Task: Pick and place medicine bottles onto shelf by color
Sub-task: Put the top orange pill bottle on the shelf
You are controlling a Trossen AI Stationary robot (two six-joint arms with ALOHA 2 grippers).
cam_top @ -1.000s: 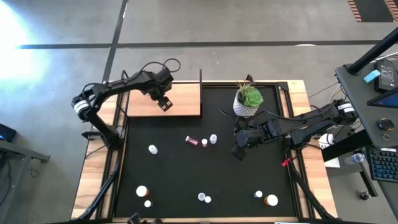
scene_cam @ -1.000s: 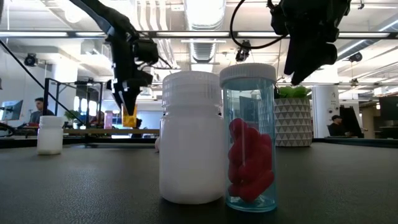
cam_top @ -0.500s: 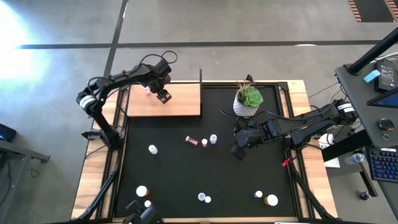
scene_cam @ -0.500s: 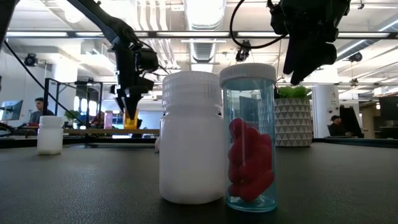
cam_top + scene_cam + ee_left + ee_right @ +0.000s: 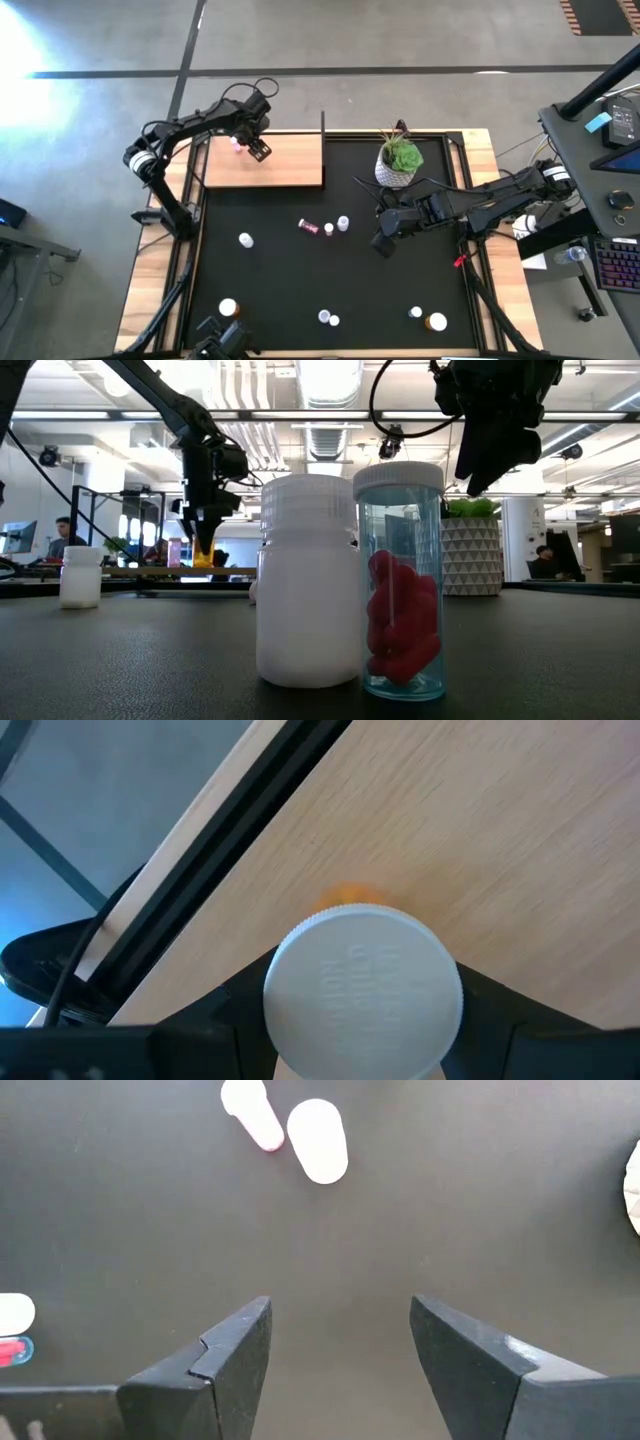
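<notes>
You see the table [image 5: 160, 290] carrying a black mat [image 5: 400, 290], with the wooden shelf [image 5: 295, 165] at its far left corner and a potted plant [image 5: 400, 160] beside it. On the shelf one pink bottle [image 5: 236, 143] already stands. The left gripper [image 5: 252, 146] hangs over that end of the shelf, its fingers [image 5: 225, 1010] pinching an orange bottle [image 5: 362, 985], white cap up, just above the wood and not yet released. The right gripper [image 5: 381, 240] waits over the mat's middle, fingers [image 5: 225, 1355] spread and empty. Still loose on the mat are about ten bottles: three near the centre [image 5: 328, 227], one to the left [image 5: 245, 239], the rest along the near edge [image 5: 328, 318]. Judged so, the sorting is at an early stage.
</notes>
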